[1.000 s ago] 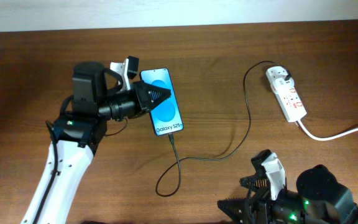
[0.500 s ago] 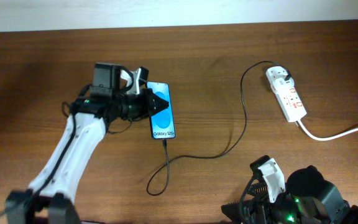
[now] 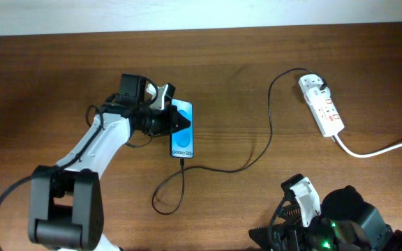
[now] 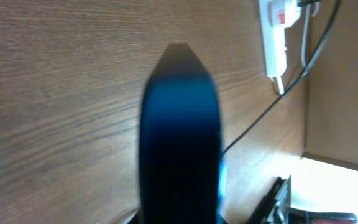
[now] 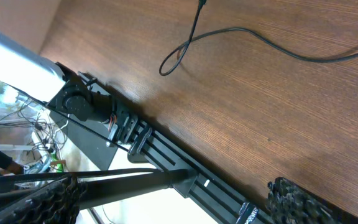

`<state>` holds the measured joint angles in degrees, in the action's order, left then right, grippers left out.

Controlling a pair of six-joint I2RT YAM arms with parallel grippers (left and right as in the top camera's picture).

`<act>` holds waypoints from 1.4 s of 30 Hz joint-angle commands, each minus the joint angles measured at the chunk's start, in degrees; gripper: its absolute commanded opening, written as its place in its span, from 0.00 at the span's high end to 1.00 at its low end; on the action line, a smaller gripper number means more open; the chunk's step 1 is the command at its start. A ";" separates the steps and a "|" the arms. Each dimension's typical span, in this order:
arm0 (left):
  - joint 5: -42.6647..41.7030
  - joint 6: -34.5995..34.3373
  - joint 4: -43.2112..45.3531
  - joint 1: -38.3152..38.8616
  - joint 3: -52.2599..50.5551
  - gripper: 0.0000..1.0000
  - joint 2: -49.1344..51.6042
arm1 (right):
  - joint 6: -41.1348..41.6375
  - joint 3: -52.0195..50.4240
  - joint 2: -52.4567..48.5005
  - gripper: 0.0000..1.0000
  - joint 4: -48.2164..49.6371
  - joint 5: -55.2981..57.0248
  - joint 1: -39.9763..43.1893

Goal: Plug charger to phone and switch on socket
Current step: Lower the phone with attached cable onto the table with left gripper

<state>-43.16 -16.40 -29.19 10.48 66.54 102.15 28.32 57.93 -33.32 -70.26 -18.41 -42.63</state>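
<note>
In the overhead view the phone (image 3: pixel 183 139) is held up off the table in my left gripper, its screen glowing blue. My left gripper (image 3: pixel 179 120) is shut, and its dark tips rest over the upper part of the screen. The charger (image 3: pixel 267 132) is a thin black cable. It meets the phone's near edge, loops on the table, and runs up to its white plug head (image 3: pixel 315 82) seated in the socket (image 3: pixel 324 108). The left wrist view shows the blurred dark fingers (image 4: pixel 179 137) and the socket (image 4: pixel 275 31) far off. My right gripper (image 3: pixel 274 222) hangs open at the table's front edge, and nothing is between its fingers (image 5: pixel 297 199).
The socket's thick white cord (image 3: pixel 382 146) leads off to the right edge. The cable's loop (image 5: pixel 176 59) lies on the wood ahead of my right gripper. Below the table's front edge are a black frame rail (image 5: pixel 166 155) and some clutter.
The left arm swung in and its shut tips lowered the phone, which turned from slanted to nearly straight. The cable loop slid left with it. The right gripper barely moved.
</note>
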 commanded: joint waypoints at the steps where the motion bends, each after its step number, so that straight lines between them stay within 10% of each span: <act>1: 0.57 -1.57 1.51 -0.17 1.27 0.95 3.23 | -0.39 -0.42 0.02 0.02 0.13 0.72 0.28; 9: -5.20 -11.13 7.32 -0.15 1.27 0.95 10.38 | -0.39 -0.42 0.02 0.02 0.13 0.72 0.28; 19: -5.42 -5.90 7.74 -0.15 1.22 0.93 14.73 | -0.39 -0.42 0.02 0.02 0.13 0.72 0.28; 42: 13.07 -5.79 7.15 4.70 -0.09 0.76 15.17 | -0.39 -0.42 0.02 0.02 0.13 0.72 0.28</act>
<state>-36.27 -23.18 -21.56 13.72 67.07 116.49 28.29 57.93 -33.32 -70.26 -18.20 -42.63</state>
